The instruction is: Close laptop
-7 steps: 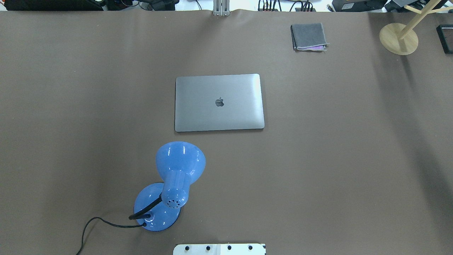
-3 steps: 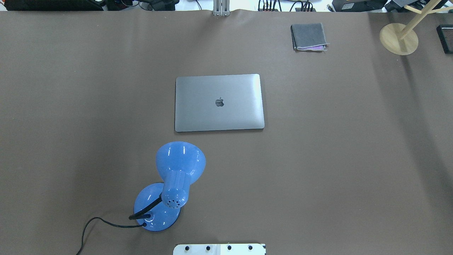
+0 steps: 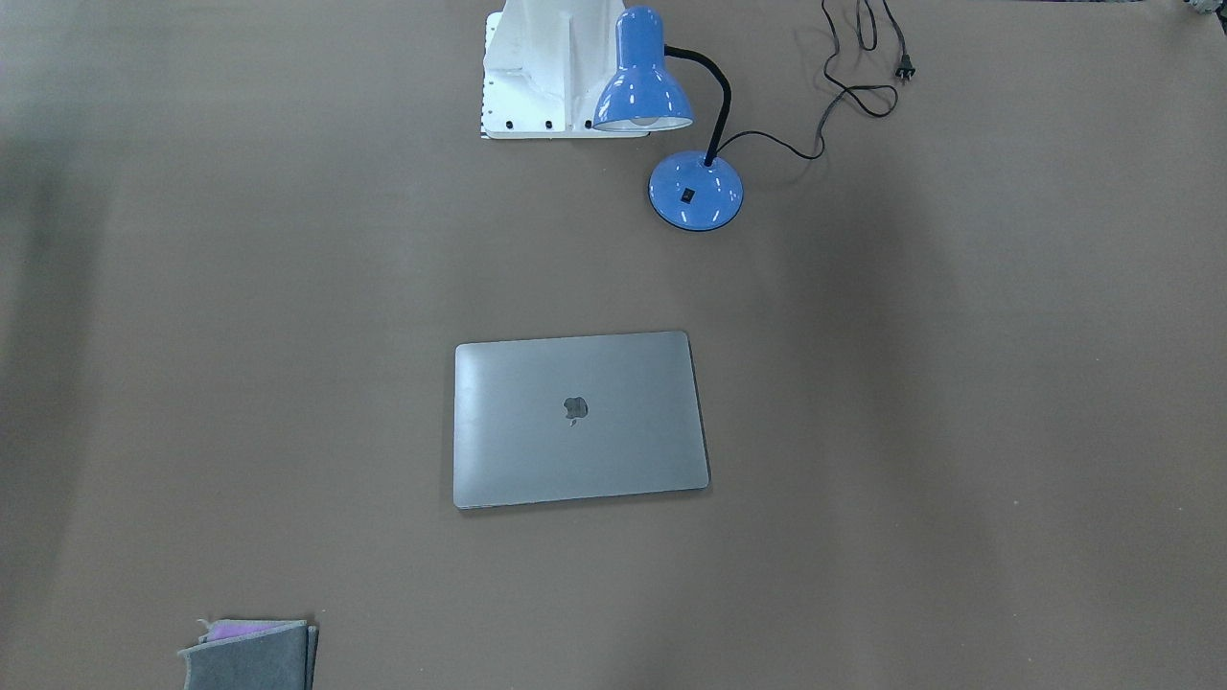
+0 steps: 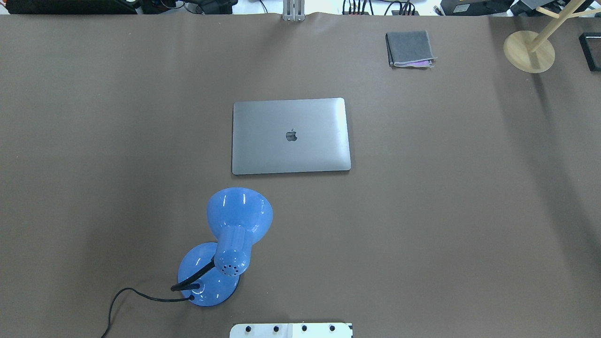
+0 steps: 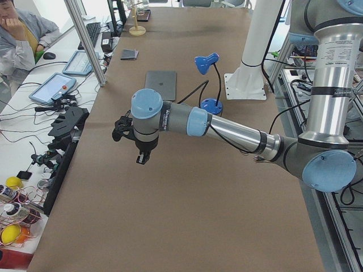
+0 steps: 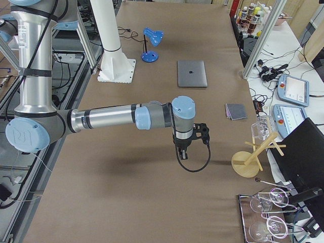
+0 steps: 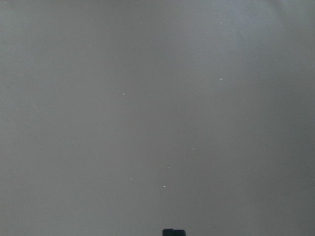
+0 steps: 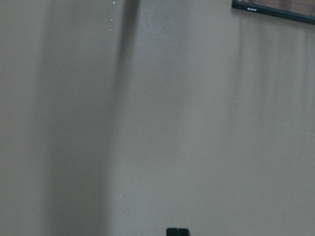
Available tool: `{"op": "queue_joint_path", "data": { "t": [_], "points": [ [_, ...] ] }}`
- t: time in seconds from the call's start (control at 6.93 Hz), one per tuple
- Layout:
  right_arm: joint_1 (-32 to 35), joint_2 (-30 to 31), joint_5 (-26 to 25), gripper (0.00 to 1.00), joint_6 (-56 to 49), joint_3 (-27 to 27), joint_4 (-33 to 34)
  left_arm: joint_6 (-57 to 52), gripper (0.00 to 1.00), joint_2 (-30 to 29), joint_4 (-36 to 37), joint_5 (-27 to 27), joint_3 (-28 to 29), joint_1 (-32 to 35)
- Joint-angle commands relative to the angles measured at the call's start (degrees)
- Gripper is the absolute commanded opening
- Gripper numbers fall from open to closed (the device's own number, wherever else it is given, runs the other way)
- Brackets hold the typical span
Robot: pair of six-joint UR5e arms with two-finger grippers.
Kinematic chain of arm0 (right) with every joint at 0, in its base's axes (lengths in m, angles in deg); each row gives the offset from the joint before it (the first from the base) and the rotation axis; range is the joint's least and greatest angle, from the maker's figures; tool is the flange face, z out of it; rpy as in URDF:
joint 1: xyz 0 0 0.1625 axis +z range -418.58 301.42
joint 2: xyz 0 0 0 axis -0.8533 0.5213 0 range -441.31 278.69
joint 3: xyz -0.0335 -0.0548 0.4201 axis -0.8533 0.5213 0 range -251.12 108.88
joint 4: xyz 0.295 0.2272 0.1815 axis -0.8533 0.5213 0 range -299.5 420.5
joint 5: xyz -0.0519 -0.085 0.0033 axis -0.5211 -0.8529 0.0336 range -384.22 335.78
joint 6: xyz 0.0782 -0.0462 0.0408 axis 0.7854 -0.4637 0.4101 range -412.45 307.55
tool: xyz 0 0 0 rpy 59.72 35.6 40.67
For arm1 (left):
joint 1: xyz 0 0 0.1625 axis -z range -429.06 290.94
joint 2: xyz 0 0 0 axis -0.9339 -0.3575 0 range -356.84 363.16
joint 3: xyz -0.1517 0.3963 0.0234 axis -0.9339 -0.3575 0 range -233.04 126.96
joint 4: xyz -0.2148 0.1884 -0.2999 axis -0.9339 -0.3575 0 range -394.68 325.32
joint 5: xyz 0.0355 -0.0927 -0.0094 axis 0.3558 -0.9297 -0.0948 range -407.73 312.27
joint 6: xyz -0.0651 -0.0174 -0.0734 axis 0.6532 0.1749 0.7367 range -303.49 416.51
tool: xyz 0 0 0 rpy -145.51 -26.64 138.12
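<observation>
nothing was found to have moved since the earlier overhead pictures: every object was seen in the same place, and no arm was caught in that view.

at the left end, the left gripper [image 5: 139, 152] was held above bare table, well apart from everything; whether its jaws were wide or narrow could not be told from the side view. further in, a glossy blue gooseneck desk lamp [image 4: 235, 234] was stood near the robot's base, its shade near the laptop's near edge but apart from it. in the middle of the brown paper-covered table [image 4: 446, 211], the slim space-grey metal laptop [image 4: 291, 136] was laid flat, its lid folded fully down on its base, apple logo upward, with no screen or keys shown. to the right, a small folded grey cloth [image 4: 409, 48] and a pale wooden stand with a round base [image 4: 528, 50] were set along the far edge. the right gripper [image 6: 182, 152] was held over bare table at the right end, well apart from the laptop; its opening likewise could not be told.

the closing was judged to be done, with no contact on the lid left to be made.
</observation>
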Motion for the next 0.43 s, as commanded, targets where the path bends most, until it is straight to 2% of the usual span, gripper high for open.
{"op": "queue_joint_path", "data": {
  "t": [0.0,0.29],
  "points": [
    [0.1,-0.2,0.6,0.0,-0.3,-3.0,5.6,0.1,0.0,0.4,0.1,0.4,0.6,0.1],
    [0.2,-0.6,3.3,0.0,-0.4,-4.7,9.2,0.1,0.0,1.0,0.1,0.4,0.3,0.1]
  ]
}}
